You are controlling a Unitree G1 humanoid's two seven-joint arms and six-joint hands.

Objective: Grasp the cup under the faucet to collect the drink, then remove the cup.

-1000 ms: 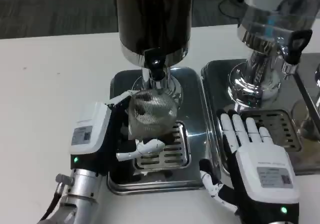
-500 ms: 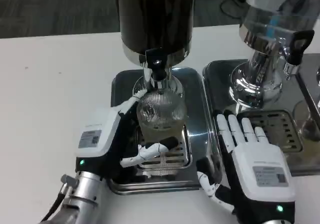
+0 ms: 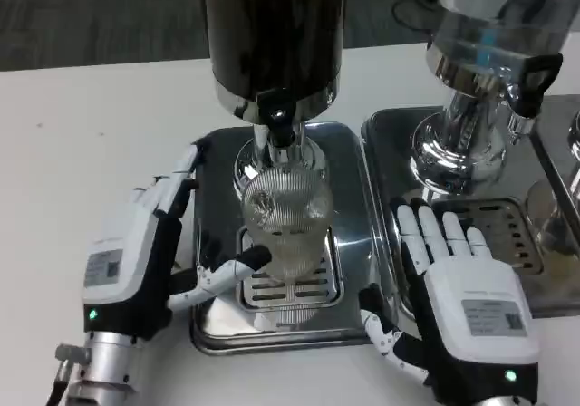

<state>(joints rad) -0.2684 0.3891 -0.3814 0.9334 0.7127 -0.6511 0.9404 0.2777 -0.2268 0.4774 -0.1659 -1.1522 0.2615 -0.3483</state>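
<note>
cup standing alone under the faucet

left hand [image 3: 136, 256] spread wide beside the tray [image 3: 217, 329], holding nothing. the ribbed clear cup [image 3: 285, 220] sits on the grate below the faucet [image 3: 279, 125]. right hand [image 3: 462, 284] lies flat, fingers apart, on the neighbouring tray [image 3: 385, 152].

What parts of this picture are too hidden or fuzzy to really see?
All in the head view:
- The dark dispenser: its top is cut off by the picture's upper edge.
- The ribbed clear cup: whether any drink is inside is too blurry to tell.
- The second dispenser: cut off by the top and right edges.
- The right robot hand: its wrist runs off the bottom edge.
- The left robot hand: its palm faces away.
</note>
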